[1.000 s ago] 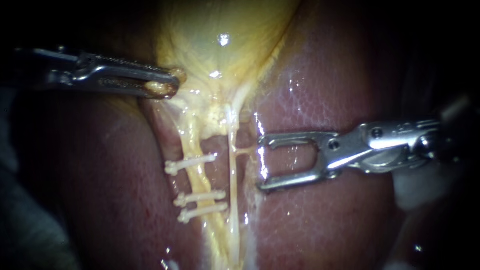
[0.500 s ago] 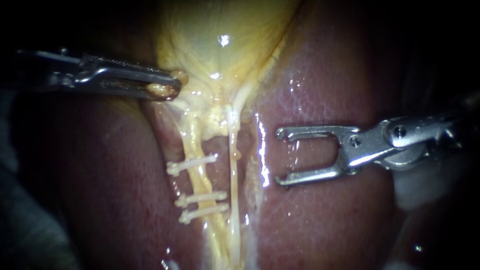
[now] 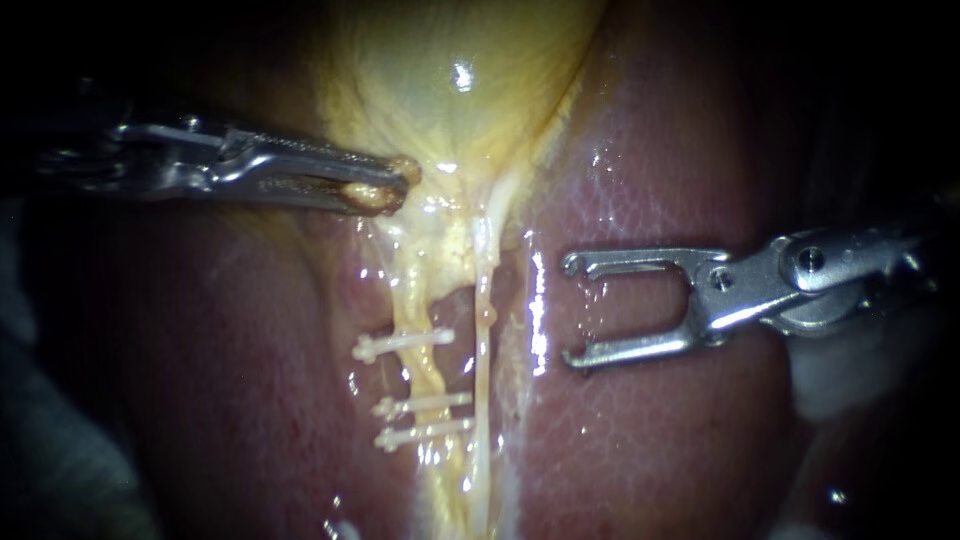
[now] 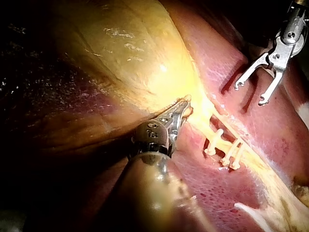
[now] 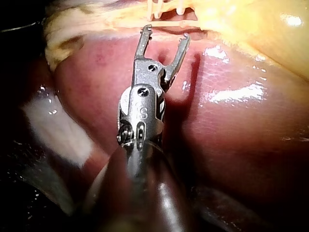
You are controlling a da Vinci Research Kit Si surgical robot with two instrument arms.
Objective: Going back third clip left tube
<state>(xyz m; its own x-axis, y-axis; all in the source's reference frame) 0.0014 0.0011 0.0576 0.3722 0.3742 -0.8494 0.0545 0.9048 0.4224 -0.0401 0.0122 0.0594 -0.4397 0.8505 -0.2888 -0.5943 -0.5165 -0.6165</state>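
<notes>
Silver metal jaws of the right instrument [image 3: 572,312] stand wide apart like a fork, and nothing is between them; only the pink surface of the liver [image 3: 650,450] shows in the gap. Both small hooked tips are turned toward the tubes. It cannot be told whether the lower jaw touches the liver or hangs just above it. In the right wrist view the same instrument [image 5: 166,33] has its tips just short of the pale strands that run across ahead of it.

The left tube [image 3: 415,315] is yellow and runs down from the gallbladder [image 3: 460,110]. Three white clips sit across it: the upper clip [image 3: 403,344] alone, then the middle clip [image 3: 420,404] and the lowest clip [image 3: 425,434] close together. All three lie to the left of the open jaws and apart from them. The thin pale right tube [image 3: 483,380] and a shiny wet strip of liver lie between the clips and the jaw tips. The upper clip is about level with the lower jaw, and the other two are lower.

The left instrument [image 3: 395,185] has its jaws closed on a small fold of yellow tissue at the narrow lower end of the gallbladder, above the clips
</notes>
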